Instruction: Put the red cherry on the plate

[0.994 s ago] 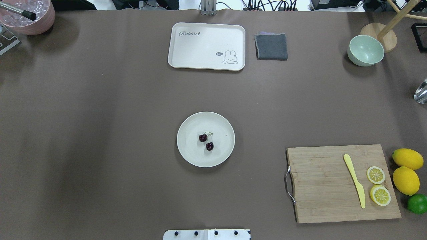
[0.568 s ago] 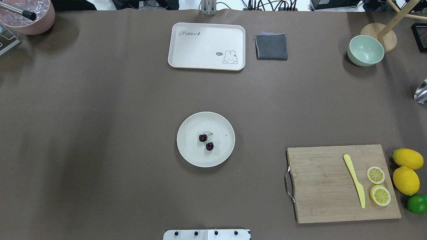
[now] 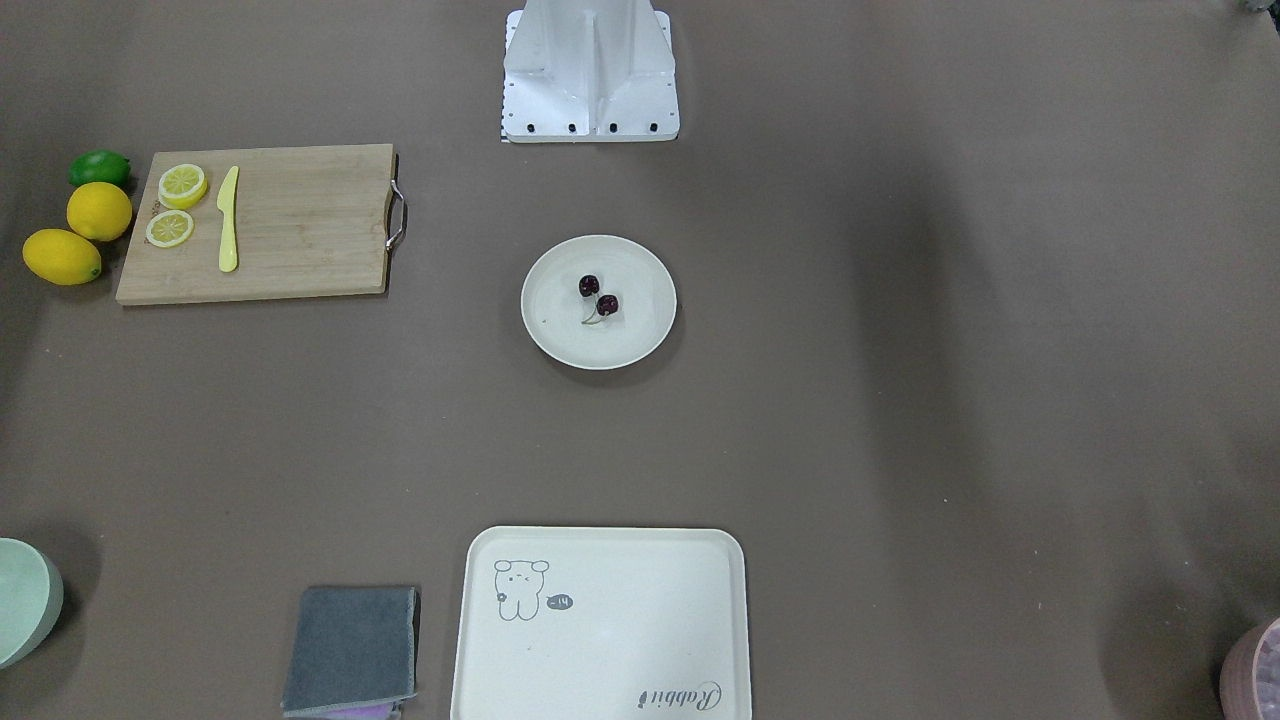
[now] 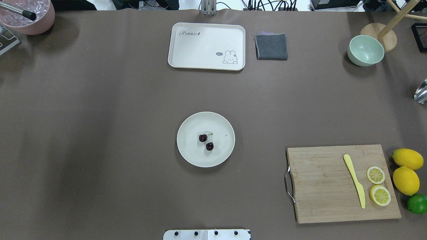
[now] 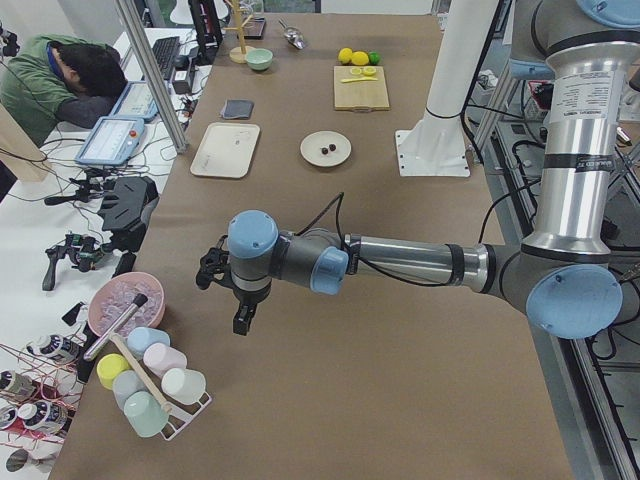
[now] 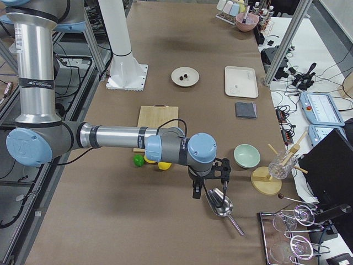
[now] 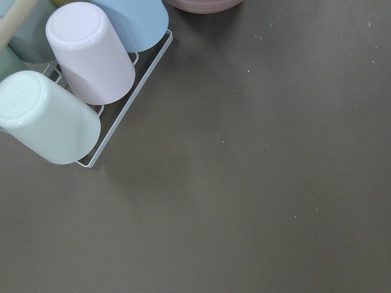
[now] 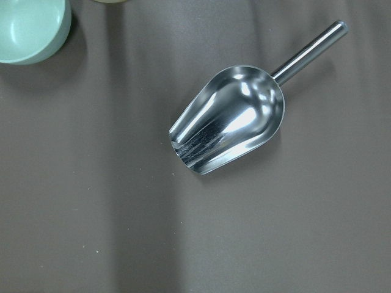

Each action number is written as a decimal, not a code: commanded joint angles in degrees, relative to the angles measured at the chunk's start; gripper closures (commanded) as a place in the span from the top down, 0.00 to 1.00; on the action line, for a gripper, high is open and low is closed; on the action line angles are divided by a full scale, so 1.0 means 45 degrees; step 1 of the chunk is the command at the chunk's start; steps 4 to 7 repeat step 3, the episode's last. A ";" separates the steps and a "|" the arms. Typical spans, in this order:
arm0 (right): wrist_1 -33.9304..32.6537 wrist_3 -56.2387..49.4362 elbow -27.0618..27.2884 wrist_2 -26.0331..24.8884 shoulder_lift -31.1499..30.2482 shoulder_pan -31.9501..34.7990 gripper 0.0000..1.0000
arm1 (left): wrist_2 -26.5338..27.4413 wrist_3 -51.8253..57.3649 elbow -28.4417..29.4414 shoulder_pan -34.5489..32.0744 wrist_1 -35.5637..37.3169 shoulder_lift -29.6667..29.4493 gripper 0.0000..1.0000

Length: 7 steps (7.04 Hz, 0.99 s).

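The red cherry (image 4: 203, 137), a pair of dark maroon fruits joined by thin stems, lies near the middle of the round cream plate (image 4: 220, 155) at the table's centre. The front-facing view shows the same cherry (image 3: 607, 305) on the plate (image 3: 560, 330). Neither gripper touches them. My left gripper (image 5: 241, 318) hangs over the table's left end beside a cup rack, far from the plate. My right gripper (image 6: 210, 189) hovers over a metal scoop at the right end. I cannot tell whether either is open or shut.
A rabbit tray (image 4: 206, 46) and a grey cloth (image 4: 271, 46) lie at the far edge, a green bowl (image 4: 365, 50) far right. The cutting board (image 4: 320, 186) holds a yellow knife and lemon slices, with lemons (image 4: 406, 180) beside it. A metal scoop (image 8: 229, 119) and cups (image 7: 91, 58) sit at the ends.
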 commanded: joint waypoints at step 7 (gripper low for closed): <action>0.0000 -0.0006 0.0014 0.0053 -0.0007 0.0000 1.00 | -0.0026 0.0009 -0.0035 0.0000 -0.0078 0.0089 0.98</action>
